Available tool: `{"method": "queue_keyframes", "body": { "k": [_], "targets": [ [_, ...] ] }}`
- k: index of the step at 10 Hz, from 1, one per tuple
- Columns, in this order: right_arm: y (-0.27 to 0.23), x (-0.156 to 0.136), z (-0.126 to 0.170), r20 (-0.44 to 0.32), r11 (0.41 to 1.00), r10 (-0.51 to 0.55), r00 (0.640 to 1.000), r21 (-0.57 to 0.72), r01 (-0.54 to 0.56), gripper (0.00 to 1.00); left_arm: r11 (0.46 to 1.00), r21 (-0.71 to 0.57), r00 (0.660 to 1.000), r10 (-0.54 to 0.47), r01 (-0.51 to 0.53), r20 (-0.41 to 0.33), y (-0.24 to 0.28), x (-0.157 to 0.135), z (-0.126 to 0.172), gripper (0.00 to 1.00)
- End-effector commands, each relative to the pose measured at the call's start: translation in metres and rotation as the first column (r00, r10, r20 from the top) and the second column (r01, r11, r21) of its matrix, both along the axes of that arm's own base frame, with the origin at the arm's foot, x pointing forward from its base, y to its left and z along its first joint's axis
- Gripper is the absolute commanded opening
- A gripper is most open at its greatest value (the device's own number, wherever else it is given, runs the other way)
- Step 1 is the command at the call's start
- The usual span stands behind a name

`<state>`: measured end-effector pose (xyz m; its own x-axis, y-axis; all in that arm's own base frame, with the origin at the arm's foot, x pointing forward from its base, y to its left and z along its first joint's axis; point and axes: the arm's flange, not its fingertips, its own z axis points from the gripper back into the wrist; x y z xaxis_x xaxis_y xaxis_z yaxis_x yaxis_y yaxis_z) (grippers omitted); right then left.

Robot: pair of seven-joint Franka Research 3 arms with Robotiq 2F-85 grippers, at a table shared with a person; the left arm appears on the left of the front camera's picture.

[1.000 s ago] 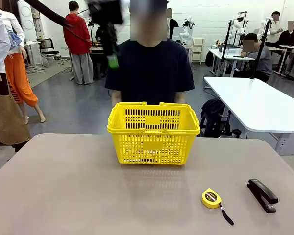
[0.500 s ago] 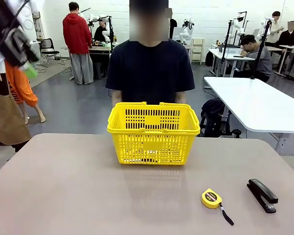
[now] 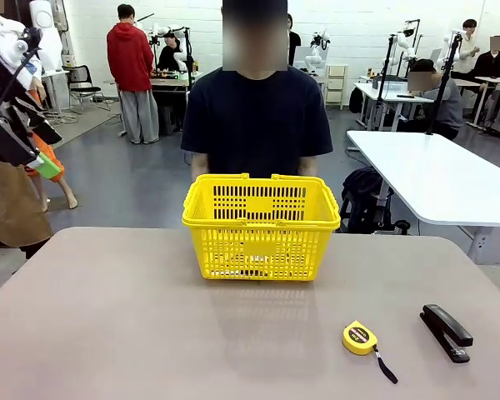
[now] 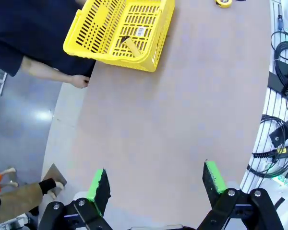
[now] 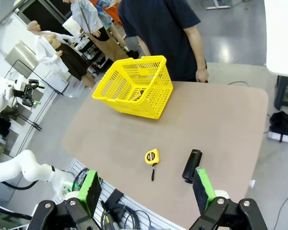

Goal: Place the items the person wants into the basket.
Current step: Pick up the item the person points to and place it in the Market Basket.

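Nearest to us on the grey-brown counter point(image 3: 108, 333) lie a round yellow tape measure point(image 3: 360, 337) and, just right of it, a black stapler point(image 3: 446, 331). Our left hand point(image 4: 153, 182) hangs high above the counter's left side, released, with nothing between its green pads. Our right hand point(image 5: 146, 189) is also spread wide and empty. Farther, the bright yellow plastic shopping basket point(image 3: 261, 225) stands at the far edge; a long yellow utility knife point(image 4: 131, 46) lies inside it. Behind it stands the person in a dark navy T-shirt point(image 3: 257, 112).
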<state>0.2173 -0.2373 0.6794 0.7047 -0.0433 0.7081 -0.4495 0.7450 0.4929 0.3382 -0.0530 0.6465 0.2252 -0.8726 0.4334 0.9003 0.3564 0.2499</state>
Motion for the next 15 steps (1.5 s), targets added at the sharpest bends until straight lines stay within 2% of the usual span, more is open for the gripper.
{"method": "queue_keyframes", "body": {
  "k": [1, 5, 6, 7, 9, 12, 15],
  "targets": [
    [0.001, 0.001, 0.0, 0.015, 1.0, 0.01, 1.0, 0.016, -0.01, 1.0, 1.0, -0.001, 1.0, -0.015, 0.015, -0.011, 0.009, 0.004, 0.001, 1.0],
    [0.001, 0.001, 0.0, 0.015, 1.0, 0.01, 1.0, 0.016, -0.01, 1.0, 1.0, -0.01, 1.0, -0.001, 0.001, -0.006, 0.008, 0.003, -0.002, 1.0],
    [0.001, 0.001, 0.0, 0.015, 1.0, 0.01, 1.0, 0.016, -0.01, 1.0, 0.986, -0.157, 0.997, -0.064, 0.056, -0.046, 0.027, 0.006, 0.013, 1.0],
    [0.001, 0.001, 0.0, 0.015, 1.0, 0.01, 1.0, 0.016, -0.01, 1.0, 0.941, -0.327, 0.994, -0.104, 0.088, -0.031, 0.054, 0.007, 0.03, 1.0],
    [0.001, 0.001, 0.0, 0.015, 1.0, 0.01, 1.0, 0.016, -0.01, 1.0, 0.866, -0.476, 0.987, -0.148, 0.156, 0.055, 0.104, 0.01, 0.044, 1.0],
    [0.001, 0.001, 0.0, 0.015, 1.0, 0.01, 1.0, 0.016, -0.01, 1.0, 0.796, -0.573, 0.981, -0.15, 0.194, 0.124, 0.193, 0.003, 0.031, 1.0],
    [0.001, 0.001, 0.0, 0.015, 1.0, 0.01, 1.0, 0.016, -0.01, 1.0, 0.745, -0.636, 0.98, -0.15, 0.201, 0.134, 0.259, -0.029, 0.024, 1.0]
  ]
}}
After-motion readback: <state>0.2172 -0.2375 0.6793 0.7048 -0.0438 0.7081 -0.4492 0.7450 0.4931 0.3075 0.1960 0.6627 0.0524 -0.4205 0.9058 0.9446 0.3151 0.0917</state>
